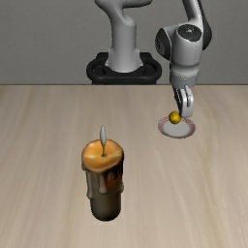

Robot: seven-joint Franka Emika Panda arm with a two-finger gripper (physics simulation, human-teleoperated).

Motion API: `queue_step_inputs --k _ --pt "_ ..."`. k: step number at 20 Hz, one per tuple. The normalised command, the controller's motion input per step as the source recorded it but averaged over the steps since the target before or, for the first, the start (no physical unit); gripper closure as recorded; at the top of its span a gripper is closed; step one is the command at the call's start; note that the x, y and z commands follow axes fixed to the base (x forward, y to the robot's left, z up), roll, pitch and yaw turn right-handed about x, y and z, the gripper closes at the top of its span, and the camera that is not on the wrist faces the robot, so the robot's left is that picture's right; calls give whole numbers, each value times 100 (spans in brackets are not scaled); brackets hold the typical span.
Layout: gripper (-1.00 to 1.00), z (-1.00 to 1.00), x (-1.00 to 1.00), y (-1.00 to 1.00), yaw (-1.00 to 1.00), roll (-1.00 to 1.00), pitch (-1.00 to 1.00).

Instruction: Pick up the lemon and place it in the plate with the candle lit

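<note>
Exterior view: tool hangs low over a small pinkish plate on the desk, at the exterior view's right. Lemon is right at the tool's tip, over the plate's middle. Cannot tell whether it rests on the plate or sits just above it, and cannot tell whether the tool is clamped on it or spread. Candle stands upright on the desk, well apart from the plate and nearer the camera. Wick shows pale; a flame is hard to confirm.

Judgement: placing step, near the end.

Risks:
- Lemon is round and the plate looks flat and shallow, so letting go above the surface could make it roll off onto the desk.
- A sideways or tilted pull-out could nudge the lemon off.
- Pressing down too far could shove the plate.
- Candle looks too far away to be hit.
</note>
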Motion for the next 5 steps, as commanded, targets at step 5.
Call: queue_step_inputs --k 5 --pt "-100 0 0 0 0 0 0"
